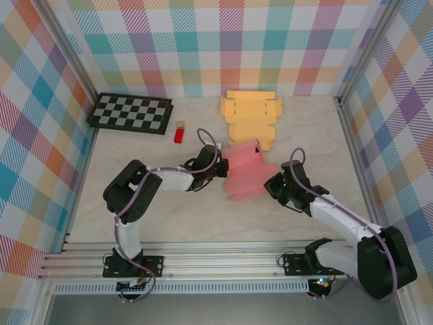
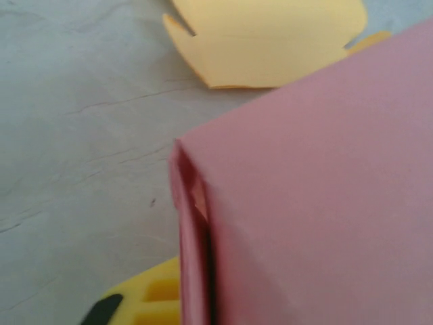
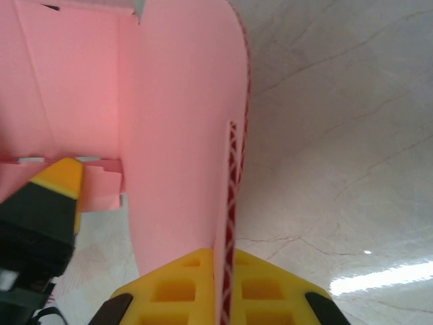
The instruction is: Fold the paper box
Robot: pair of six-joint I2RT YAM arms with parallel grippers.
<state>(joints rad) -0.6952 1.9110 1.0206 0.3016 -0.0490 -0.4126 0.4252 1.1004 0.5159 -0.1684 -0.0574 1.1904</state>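
A pink paper box (image 1: 245, 172), partly folded up, is held off the table between both arms at mid-table. My left gripper (image 1: 220, 166) is shut on the box's left wall. In the left wrist view that doubled pink wall (image 2: 193, 257) runs straight down in front of one yellow finger (image 2: 150, 298). My right gripper (image 1: 272, 184) is shut on the box's right flap. The right wrist view has both yellow fingers (image 3: 177, 292) pressed flat against the thin pink panel (image 3: 183, 135), whose cut edge shows red corrugation. The left gripper's tip (image 3: 54, 196) sits inside the box's open side.
A flat orange box blank (image 1: 252, 118) lies on the table just behind the pink box, its edge (image 2: 270, 40) close above the left gripper. A checkerboard (image 1: 132, 113) and a small red block (image 1: 179, 134) lie at the back left. Metal frame rails line both sides.
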